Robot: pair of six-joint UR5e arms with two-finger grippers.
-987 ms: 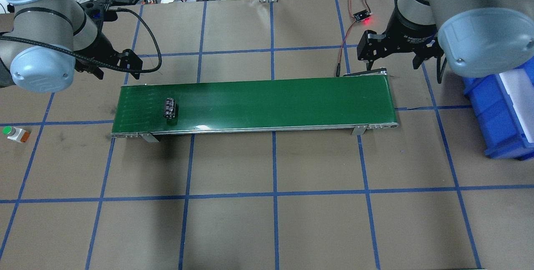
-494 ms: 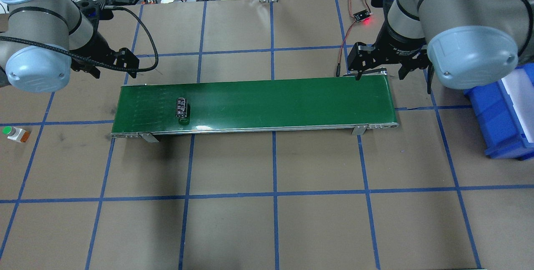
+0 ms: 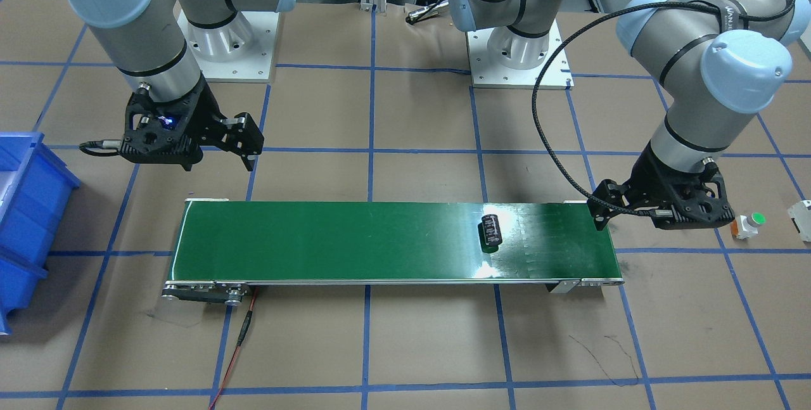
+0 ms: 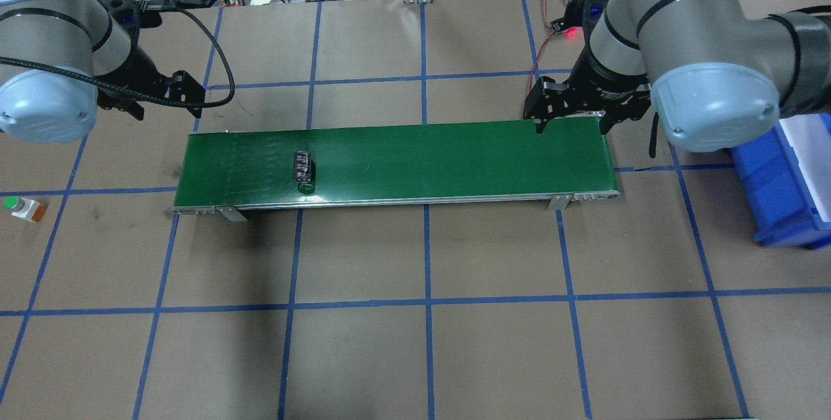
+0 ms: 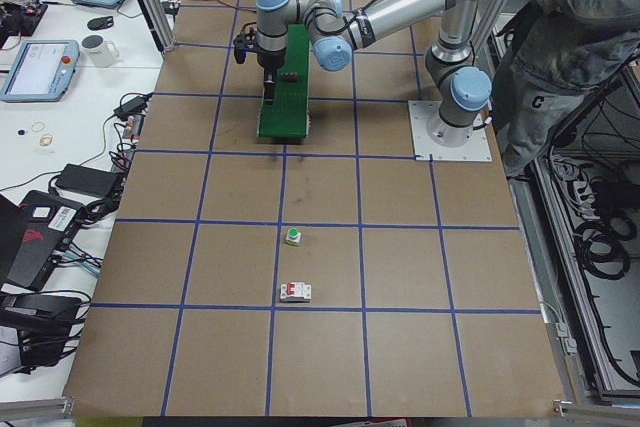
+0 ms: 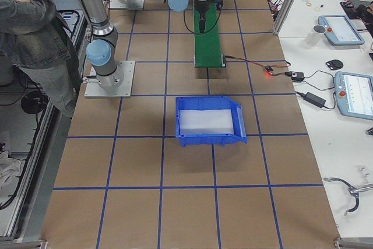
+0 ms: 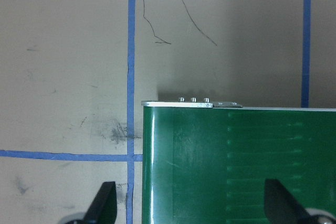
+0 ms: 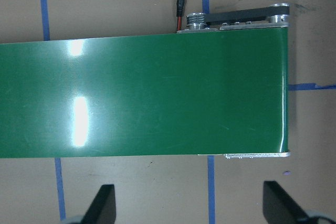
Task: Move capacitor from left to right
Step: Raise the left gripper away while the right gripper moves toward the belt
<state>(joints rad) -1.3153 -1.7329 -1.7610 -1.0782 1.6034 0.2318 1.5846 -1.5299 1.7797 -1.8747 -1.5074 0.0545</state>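
Looking down on a table point(image 4: 415, 342) covered in brown paper and marked into squares with blue tape, the overhead view shows a long green conveyor belt point(image 4: 422, 160) running left to right across the middle. The capacitor point(image 4: 303, 169), a small dark cylinder with pale markings, lies on its side on the belt. It sits crosswise in the belt's left half, closer to the edge on the robot's side. Nothing touches it, and both grippers are well apart from it.

The left gripper point(image 4: 165, 110) hangs above the table just past the far corner of the belt's left end. Its wrist camera shows two black fingertips spread wide, with the belt's end between them and nothing held. The right gripper point(image 4: 571, 123) hangs over the far edge of the belt's right end. Its wrist camera also shows the fingertips set wide apart, holding nothing, above bare green belt, with a small pulley and a red wire at the belt's corner.

A blue bin point(image 4: 779, 193) with a pale lining stands on the table past the belt's right end. A small white bottle with a green cap point(image 4: 23, 208) stands on the table beyond the belt's left end, and a white-grey boxy part point(image 3: 799, 217) sits near it. A little circuit board with a red light point(image 4: 565, 29) lies beyond the belt near the right arm. A person in a grey top point(image 5: 570, 27) stands behind the robot's bases.
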